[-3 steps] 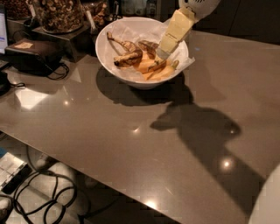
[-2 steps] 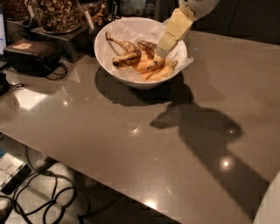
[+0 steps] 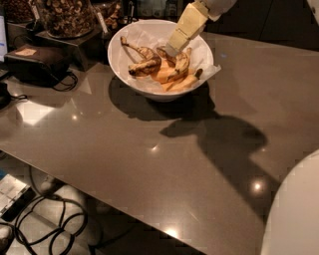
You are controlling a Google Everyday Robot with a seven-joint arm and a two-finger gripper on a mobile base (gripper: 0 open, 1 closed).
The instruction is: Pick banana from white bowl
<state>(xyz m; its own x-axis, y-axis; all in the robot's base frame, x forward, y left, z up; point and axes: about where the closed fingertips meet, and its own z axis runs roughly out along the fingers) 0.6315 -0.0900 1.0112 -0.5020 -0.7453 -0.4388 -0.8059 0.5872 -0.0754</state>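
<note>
- Camera view, looking down across a glossy grey-brown table (image 3: 124, 159), and the bowl (image 3: 115, 67) sits at the far side, a little left of centre
- White paper (image 3: 208, 69) lines the bowl, and one corner pokes over the right rim
- There's the banana (image 3: 146, 64), in the left half of the bowl: strongly curved, skin blotched dark brown, thin stem pointing toward the far-left rim
- Right of it lies a second spotted banana (image 3: 181, 63), and nearer, smooth orange-yellow bananas (image 3: 175, 79) reach toward the near-right rim
- The gripper (image 3: 171, 49) comes in from the top right, a cream block slanting down and left over the far rim
- Its tip appears between the banana and the spotted one, just beside the banana's upper curve; touching or not, I cannot tell
- Open or closed? Cannot tell, the gripper reads as one pale block from here
- The arm's shadow (image 3: 224, 144) falls dark across the table, near and right of the bowl
- Far left, a jar (image 3: 65, 15) packed with brown bits stands on a dark stand (image 3: 75, 45), near the bowl's left rim
- Further left, a black box (image 3: 35, 62) sits on the table with a cord beside it
- Off the table's near-left edge, cables (image 3: 50, 219) loop on the floor
- Bottom right corner, a white rounded part of the robot (image 3: 294, 214) fills the frame
</note>
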